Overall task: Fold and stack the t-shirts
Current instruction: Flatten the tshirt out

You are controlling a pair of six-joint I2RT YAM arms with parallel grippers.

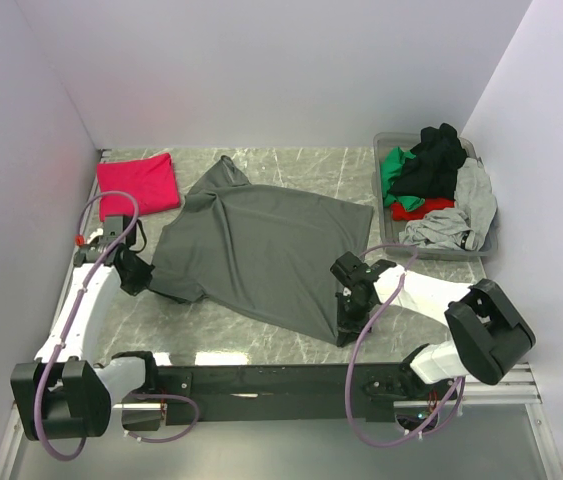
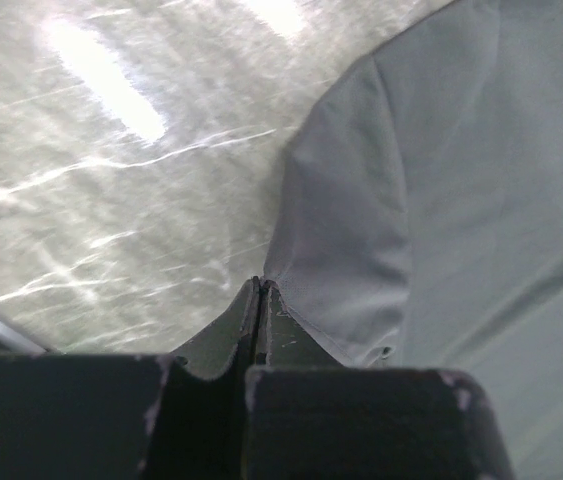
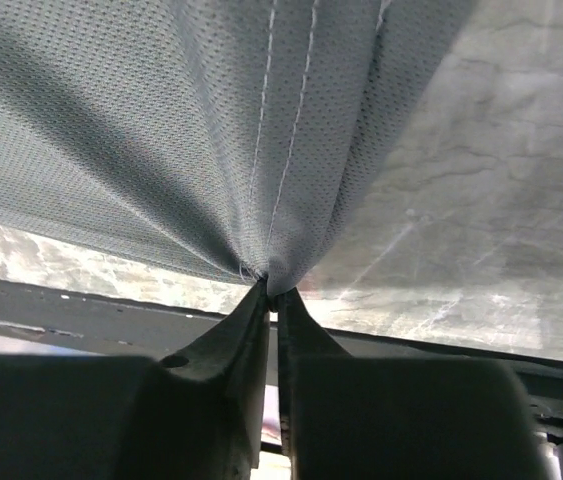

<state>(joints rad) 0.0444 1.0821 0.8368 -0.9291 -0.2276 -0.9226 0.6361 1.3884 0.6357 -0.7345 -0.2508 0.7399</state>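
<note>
A dark charcoal-grey t-shirt (image 1: pixel 261 245) lies spread across the middle of the table. My left gripper (image 1: pixel 139 272) is shut on its near-left sleeve edge; the left wrist view shows the closed fingertips (image 2: pixel 260 287) pinching the cloth (image 2: pixel 441 180). My right gripper (image 1: pixel 349 318) is shut on the shirt's near-right hem corner; in the right wrist view the cloth (image 3: pixel 211 130) fans out from the closed tips (image 3: pixel 273 290). A folded magenta-red t-shirt (image 1: pixel 138 184) lies at the far left.
A clear plastic tub (image 1: pixel 488 245) at the far right holds black (image 1: pixel 431 160), green (image 1: pixel 394 168), red (image 1: pixel 423 208) and light grey (image 1: pixel 461 215) shirts. White walls close in the left, back and right. The black rail (image 1: pixel 261 380) runs along the near edge.
</note>
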